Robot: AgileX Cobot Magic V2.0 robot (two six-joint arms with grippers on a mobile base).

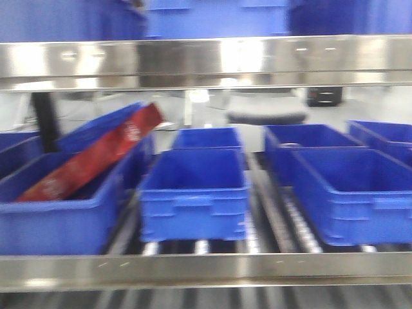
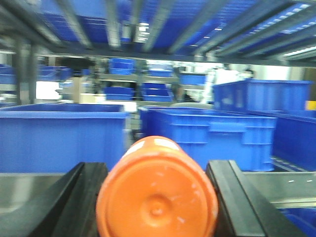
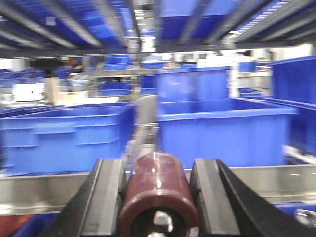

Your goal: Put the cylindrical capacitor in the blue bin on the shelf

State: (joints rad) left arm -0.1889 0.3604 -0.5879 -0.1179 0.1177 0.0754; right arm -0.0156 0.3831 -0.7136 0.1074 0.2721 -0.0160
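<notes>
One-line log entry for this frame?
left gripper: shut on cylindrical capacitor | right gripper: shut on maroon cylinder | shelf: blue bins ahead | placed: no

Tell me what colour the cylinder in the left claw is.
Orange; the cylinder shows best in the left wrist view, held in the left claw.

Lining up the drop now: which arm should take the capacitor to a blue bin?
Left. The left gripper grips the orange cylindrical capacitor, blue bins ahead over the shelf rail. The right gripper holds a dark red cylinder instead.
</notes>
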